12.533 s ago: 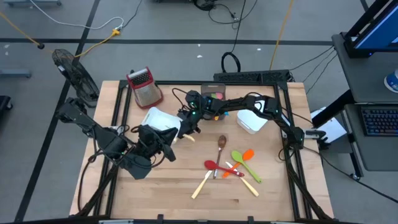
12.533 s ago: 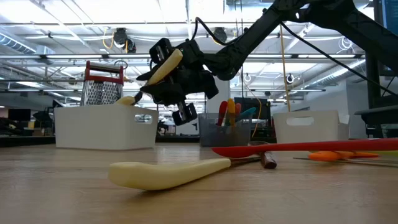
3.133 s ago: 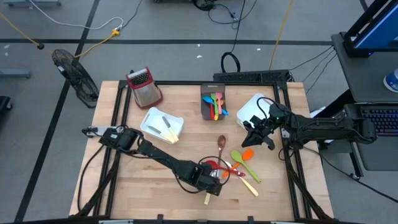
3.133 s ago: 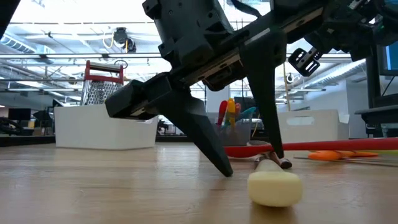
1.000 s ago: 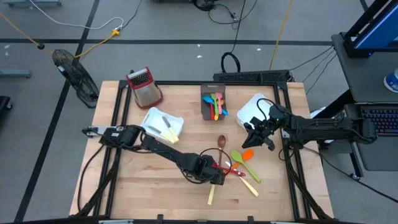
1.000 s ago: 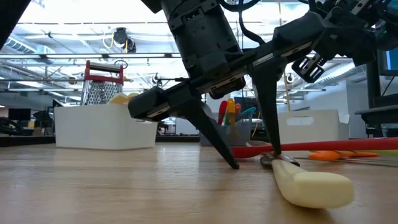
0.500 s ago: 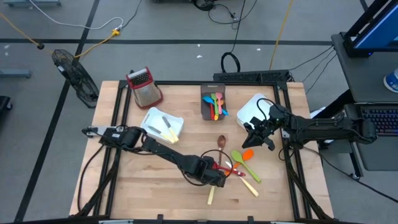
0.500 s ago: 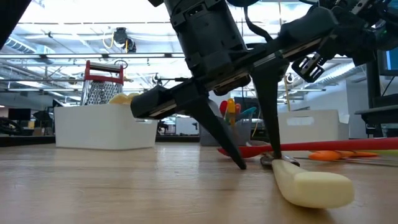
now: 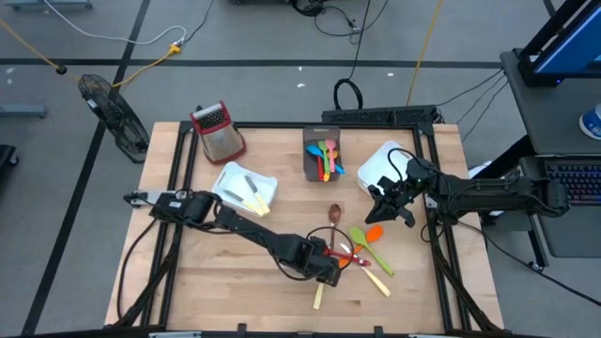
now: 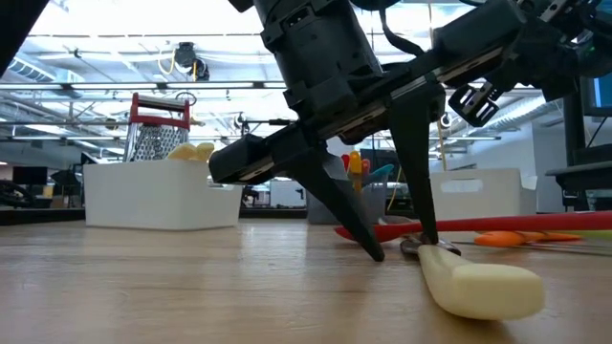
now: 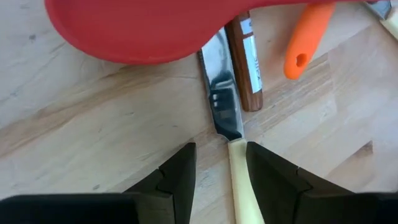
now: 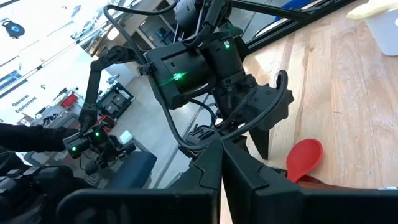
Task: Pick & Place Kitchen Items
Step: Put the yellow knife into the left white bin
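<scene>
A: The left claw is standing fingers-down on the desk, its jaws partly open and straddling the cream-handled knife where blade meets handle; I cannot tell whether they are pinching it.

B: The low view is showing the handle lying flat, which the wrist view hides. The jaws are narrower than a second ago.

A: Beyond the fingers, a red spoon, a brown wooden spoon and an orange handle are crowding in. The right claw is hanging closed, well apart.
</scene>
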{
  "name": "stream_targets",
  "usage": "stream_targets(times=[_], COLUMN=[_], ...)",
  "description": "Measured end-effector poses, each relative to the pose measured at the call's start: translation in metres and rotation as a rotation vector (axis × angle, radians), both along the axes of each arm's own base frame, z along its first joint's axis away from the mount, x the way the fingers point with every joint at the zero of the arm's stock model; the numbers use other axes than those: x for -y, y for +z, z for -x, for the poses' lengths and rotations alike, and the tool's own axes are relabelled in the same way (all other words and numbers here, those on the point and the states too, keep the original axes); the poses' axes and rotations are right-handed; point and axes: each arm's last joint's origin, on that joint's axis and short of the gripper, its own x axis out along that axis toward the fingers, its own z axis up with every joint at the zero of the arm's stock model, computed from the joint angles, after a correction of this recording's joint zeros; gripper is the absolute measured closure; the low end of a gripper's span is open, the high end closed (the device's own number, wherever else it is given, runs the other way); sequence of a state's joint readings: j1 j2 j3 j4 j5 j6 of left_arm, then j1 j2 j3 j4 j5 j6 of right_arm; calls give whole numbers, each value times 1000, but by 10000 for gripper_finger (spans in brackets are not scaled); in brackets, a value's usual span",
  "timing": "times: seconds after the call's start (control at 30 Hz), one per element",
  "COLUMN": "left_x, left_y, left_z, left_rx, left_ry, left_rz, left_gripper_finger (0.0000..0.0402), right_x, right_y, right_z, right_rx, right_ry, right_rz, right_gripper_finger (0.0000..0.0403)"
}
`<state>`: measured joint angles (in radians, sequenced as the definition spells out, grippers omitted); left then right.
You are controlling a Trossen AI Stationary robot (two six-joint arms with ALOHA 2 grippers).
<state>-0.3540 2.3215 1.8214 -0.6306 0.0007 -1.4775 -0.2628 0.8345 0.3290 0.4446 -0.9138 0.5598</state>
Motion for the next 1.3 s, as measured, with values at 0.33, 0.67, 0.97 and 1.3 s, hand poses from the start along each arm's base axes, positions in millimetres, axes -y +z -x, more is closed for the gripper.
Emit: stream_targets(times=[0.33, 0.67, 0.97, 1.3], left_x=[-11, -8, 21, 47], left_y=[0, 14, 56, 55], left_z=[-4, -5, -9, 2], left_rx=[-18, 2, 156, 145], left_ry=[58, 158, 229, 304], left_rz=[52, 73, 57, 104], left_gripper_finger=[257, 256, 256, 256], right_x=[0, 0, 0, 0], right_y=[0, 0, 0, 0], right_z=[0, 0, 0, 0], right_rx=[0, -1, 5, 15], right_ry=[0, 1, 1, 5], right_rz=[0, 0, 7, 19], right_gripper_finger=[399, 399, 399, 399])
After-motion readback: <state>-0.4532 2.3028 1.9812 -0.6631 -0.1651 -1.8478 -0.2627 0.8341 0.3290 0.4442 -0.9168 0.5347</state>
